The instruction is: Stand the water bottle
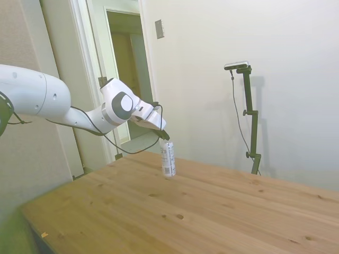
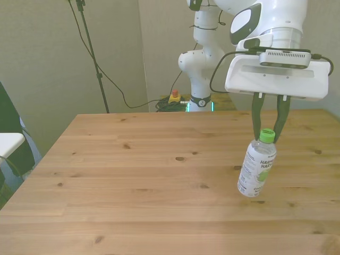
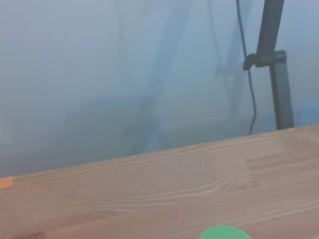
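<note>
- The bench [image 2: 133, 175] fills the lower half of the front view, bare pale wood in the foreground.
- The water bottle [image 2: 257, 168] sits right of centre in that frame, its base touching or above the boards; I cannot tell which. Its long axis runs close to vertical, the green cap [image 2: 267, 135] up and tipped slightly toward the frame's right.
- The tool [image 2: 269, 133] comes down from above, its two dark fingers clamped on the cap and neck.
- In the side view the bottle [image 1: 168, 157] is held centre frame, nearly upright.
- Judged step: carrying the bottle, not yet released. Next calls for lowering the bottle flat on its base, then letting go gently and lifting straight up so it does not topple.
</note>
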Tool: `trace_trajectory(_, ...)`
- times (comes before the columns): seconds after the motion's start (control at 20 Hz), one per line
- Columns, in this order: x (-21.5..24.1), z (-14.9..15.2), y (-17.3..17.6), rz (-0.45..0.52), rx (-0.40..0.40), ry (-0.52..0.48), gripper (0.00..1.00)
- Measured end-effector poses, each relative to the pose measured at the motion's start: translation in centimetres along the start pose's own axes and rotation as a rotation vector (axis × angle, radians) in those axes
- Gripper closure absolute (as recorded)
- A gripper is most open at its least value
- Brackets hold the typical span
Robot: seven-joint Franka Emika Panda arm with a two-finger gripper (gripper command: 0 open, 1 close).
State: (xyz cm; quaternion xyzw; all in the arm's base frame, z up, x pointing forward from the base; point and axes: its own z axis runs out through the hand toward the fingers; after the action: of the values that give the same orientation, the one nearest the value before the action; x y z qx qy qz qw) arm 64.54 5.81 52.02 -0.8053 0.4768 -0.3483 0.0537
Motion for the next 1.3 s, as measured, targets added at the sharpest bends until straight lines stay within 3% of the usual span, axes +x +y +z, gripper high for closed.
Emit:
trace_trajectory(0.75, -2.5, 1.3, 5.7, 0.063, 0.029, 0.091, 1.00)
trace_trajectory(0.8, -2.5, 1.3, 5.8, 0.063, 0.030, 0.090, 0.00)
trace_trajectory(1.3, -2.3, 1.1, 6.0, 0.083, 0.032, 0.080, 0.00)
